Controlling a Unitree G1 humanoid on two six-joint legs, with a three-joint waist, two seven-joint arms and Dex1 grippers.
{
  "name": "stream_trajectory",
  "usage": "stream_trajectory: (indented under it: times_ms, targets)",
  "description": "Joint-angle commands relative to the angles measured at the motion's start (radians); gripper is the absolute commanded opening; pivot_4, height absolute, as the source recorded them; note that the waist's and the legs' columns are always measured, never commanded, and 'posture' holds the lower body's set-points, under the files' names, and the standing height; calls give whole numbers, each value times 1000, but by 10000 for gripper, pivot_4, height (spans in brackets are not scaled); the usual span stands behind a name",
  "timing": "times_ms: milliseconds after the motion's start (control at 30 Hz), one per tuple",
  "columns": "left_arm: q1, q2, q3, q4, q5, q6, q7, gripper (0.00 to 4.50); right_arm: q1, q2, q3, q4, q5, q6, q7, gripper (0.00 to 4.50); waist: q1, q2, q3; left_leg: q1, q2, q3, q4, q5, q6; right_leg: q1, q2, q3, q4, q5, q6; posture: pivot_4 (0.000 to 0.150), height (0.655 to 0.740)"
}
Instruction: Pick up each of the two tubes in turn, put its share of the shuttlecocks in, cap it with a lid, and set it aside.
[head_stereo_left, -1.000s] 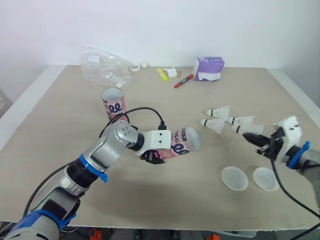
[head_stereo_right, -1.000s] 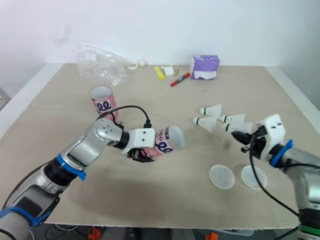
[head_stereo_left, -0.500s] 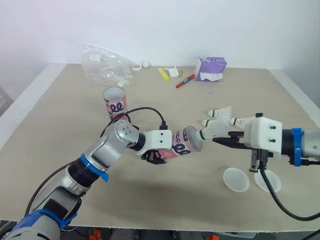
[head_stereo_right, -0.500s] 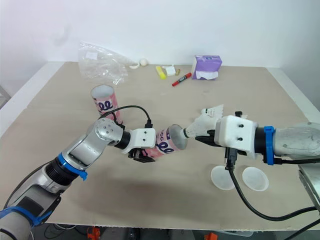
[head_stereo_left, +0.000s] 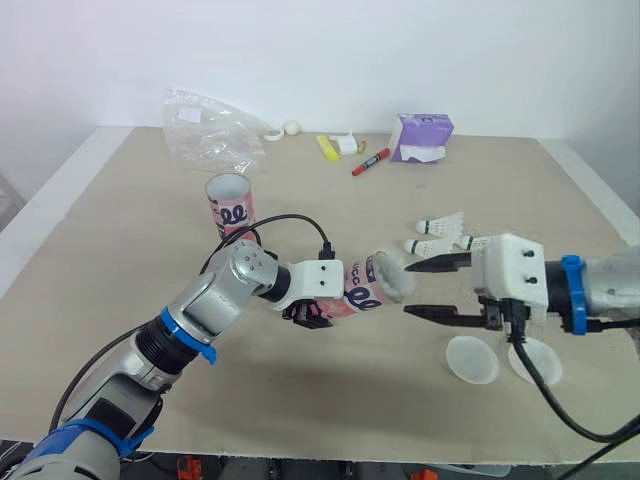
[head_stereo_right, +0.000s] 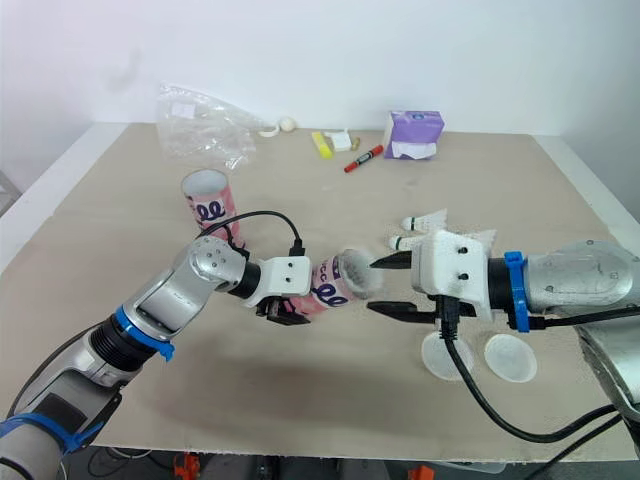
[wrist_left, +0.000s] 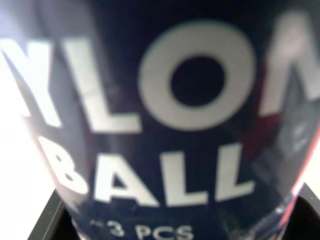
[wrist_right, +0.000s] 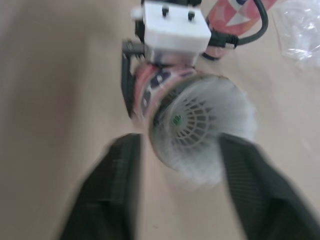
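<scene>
Left gripper (head_stereo_left: 312, 312) jaws pinch the tube (head_stereo_left: 358, 290), held tilted over mid-counter (head_stereo_left: 150, 230). Right gripper (head_stereo_left: 410, 288) jaws are spread, flanking the shuttlecock (head_stereo_left: 394, 283) lodged in its mouth. We'd push the skirt straight along the tube's axis and hold the tube steady. Spare shuttlecocks (head_stereo_left: 440, 225) lie toward the right edge.
</scene>
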Motion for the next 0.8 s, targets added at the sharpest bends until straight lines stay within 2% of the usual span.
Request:
stream_trajectory:
  times_ms: [33,133,233,300,333,567,800]
  targets:
    - [24,3,-41,31,21,17,7,28594,-25,-24,-84,-7,88,89,-23,44829,0,0,0,0,0,0,0,0,0,0,0,0,0,0,0,1500,7400]
    - [19,-1,-43,39,23,8,6,28594,-40,-36,-119,57,124,159,-35,44829,0,0,0,0,0,-1,0,0,0,0,-1,-1,0,0,-1,1500,7400]
    - [15,-5,-45,47,25,0,7,28594,-77,-1,-78,101,105,147,-68,44829,0,0,0,0,0,-1,0,0,0,0,-2,-2,0,0,-1,1500,7400]
    - [14,-9,-47,50,27,-3,8,28594,-98,13,-26,113,71,134,-85,39664,0,0,0,0,0,-1,0,0,0,0,-2,-3,0,0,-1,1500,7400]
    - [13,-11,-47,51,27,-3,9,28594,-107,16,8,111,47,126,-89,36167,1,0,0,0,0,-1,0,0,0,0,-2,-3,0,0,-1,1500,7400]
    - [13,-15,-43,51,30,0,12,28594,-238,87,199,81,9,183,-136,318,3,0,0,-1,-1,-1,0,0,0,0,-4,-8,0,0,-1,1500,7400]
    - [13,-19,-41,54,28,3,14,28594,-360,122,430,121,-148,157,-93,318,4,0,0,-2,-2,-3,0,0,0,0,-6,-12,-1,0,-1,1500,7400]
